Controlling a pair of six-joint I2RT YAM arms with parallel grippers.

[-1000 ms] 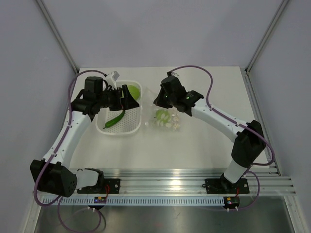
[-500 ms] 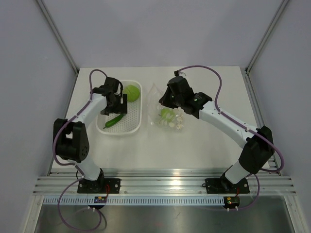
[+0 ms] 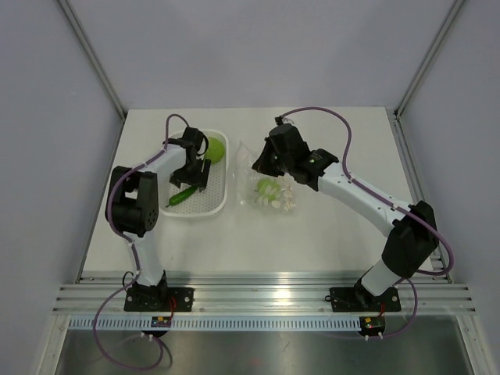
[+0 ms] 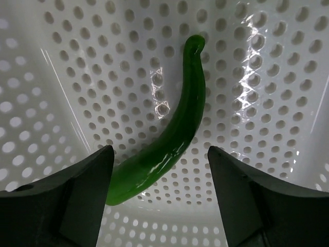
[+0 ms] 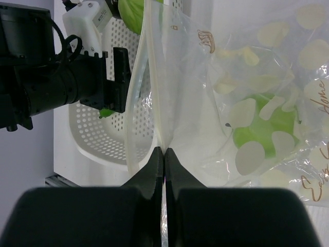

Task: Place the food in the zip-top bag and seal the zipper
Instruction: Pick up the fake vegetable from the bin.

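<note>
1. Jaws on your left gripper (image 4: 159, 154) stood apart, one on each side of the chili (image 4: 175, 139). As far as the wrist view showed, they were not touching it and held nothing.
2. The chili lay flat on the perforated floor of the white tray (image 4: 267, 77), so it was not yet picked.
3. Your right gripper (image 5: 163, 152) was pinched together on the mouth edge of the bag (image 5: 267, 103), right at the zipper (image 5: 154, 87), holding that lip up.
4. The bag lay on the table (image 3: 312, 242) just beside the tray's right wall, with its mouth turned toward the tray. The mouth appeared to gape, so the zipper was not pressed shut.
5. One green ball (image 5: 262, 128) was already inside the bag, showing through the dotted plastic.
6. A second green ball (image 3: 212, 148) sat in the far corner of the tray, near your left gripper.
7. I could not find a small dark piece in any view.
8. My reading was that you were early in the job, with one item bagged. The chili and the second green ball were left to move, and the whole zipper was left to close.
</note>
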